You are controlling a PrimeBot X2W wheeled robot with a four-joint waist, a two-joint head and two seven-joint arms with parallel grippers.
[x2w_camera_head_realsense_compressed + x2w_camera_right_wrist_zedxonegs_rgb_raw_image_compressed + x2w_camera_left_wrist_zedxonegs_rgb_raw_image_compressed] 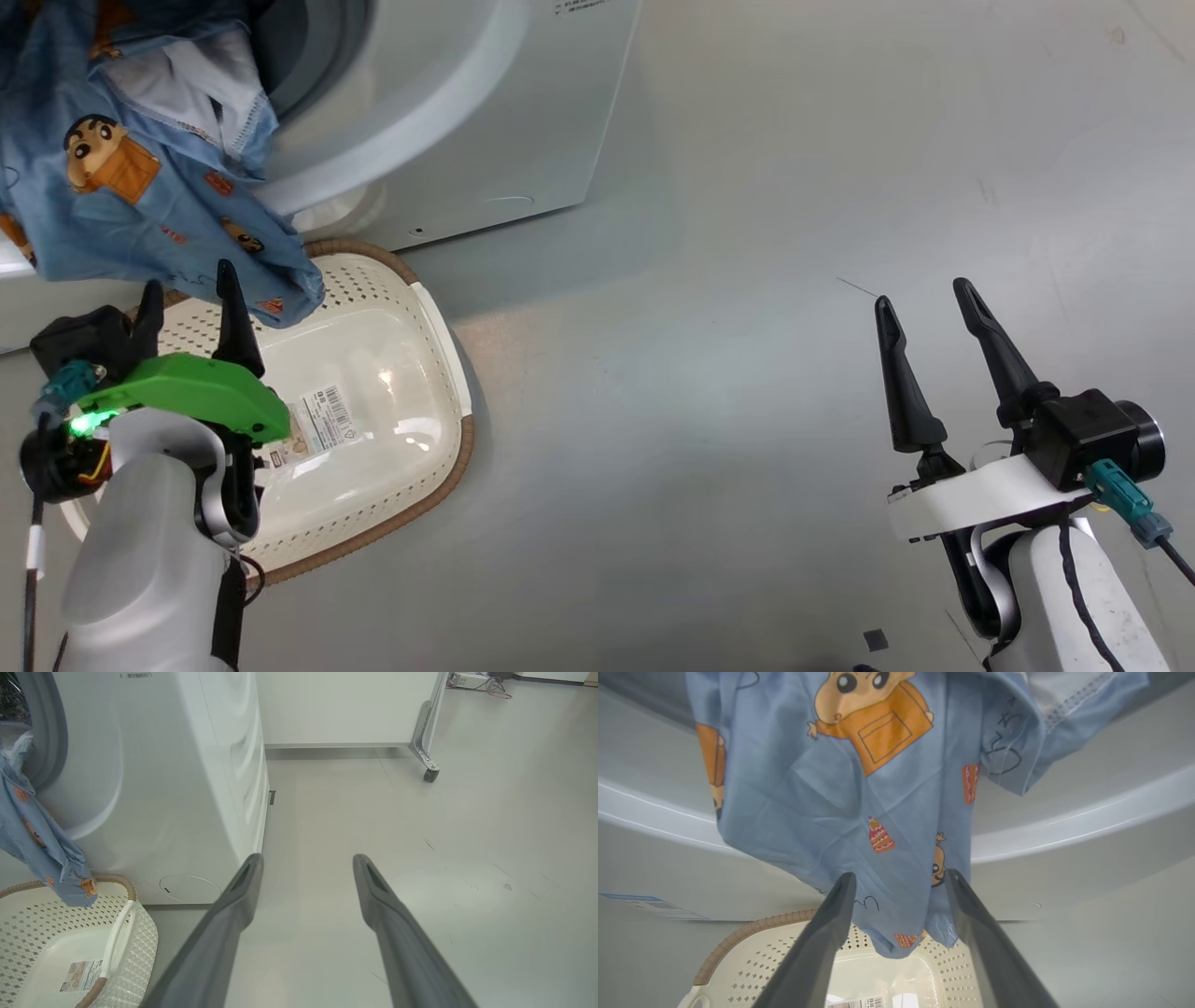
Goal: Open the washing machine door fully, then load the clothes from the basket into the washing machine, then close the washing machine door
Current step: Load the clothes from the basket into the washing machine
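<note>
1. Far left: the clothes (140, 187) hung half out of the washer (523, 112) mouth. The top part was bunched over the lip and the blue tail drooped straight down, its tip just above the basket (373, 280). So the long axis ran pretty much up-down.
2. The left tool (187, 280) sat right under that tail, jaws spread wide, gripping nothing, fingers pointing up at it. In the left wrist view the cloth's low end dangled between the two fingers and a bit beyond the tips. Couldn't tell if it actually touched them.
3. The basket looked empty, just its bottom with the barcode sticker (322, 420), sitting on the floor (747, 373) right against the washer's front.
4. What mattered imo: the cloth lay up and ahead of the left tool, with the washer mouth higher and further in behind it. The next move probably wanted a pinch on the hanging tail, then a lift and shove inward, otherwise the door would likely catch the fabric.
5. Far right: the right tool (922, 294) was also spread wide with nothing in it. It hovered over the floor, well apart from the washer and clothes. The left arm was clearly nearer, so this looked like its job.
</note>
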